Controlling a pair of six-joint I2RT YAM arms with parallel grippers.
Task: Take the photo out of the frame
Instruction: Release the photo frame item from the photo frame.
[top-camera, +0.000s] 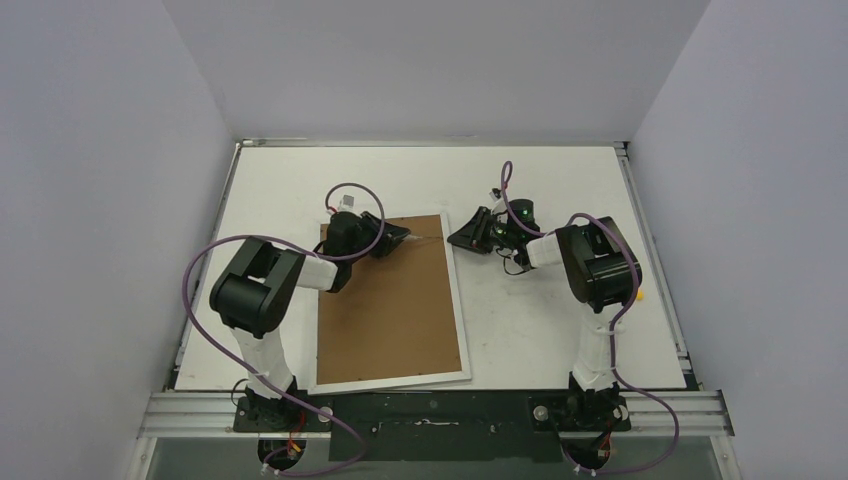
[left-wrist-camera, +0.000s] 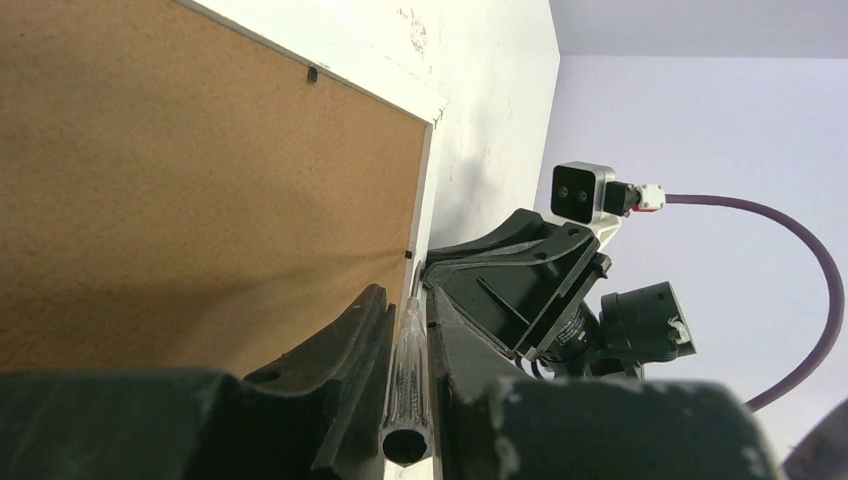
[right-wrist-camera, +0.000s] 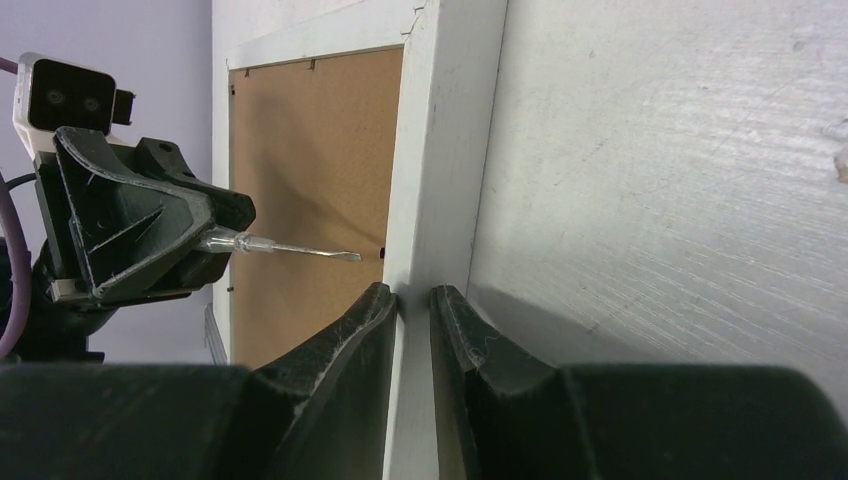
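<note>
Lying back-up by the near edge of the bench (top-camera: 560, 330), left of centre, the frame (top-camera: 390, 300) is touched at its right border by the part-open right gripper (top-camera: 458, 238); a screwdriver (right-wrist-camera: 290, 248) is clamped in the left gripper (top-camera: 403, 236).

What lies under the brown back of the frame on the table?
The frame lies face down on the table; only its brown back and white border show. Anything under the back, the photo included, is covered and cannot be seen.
</note>
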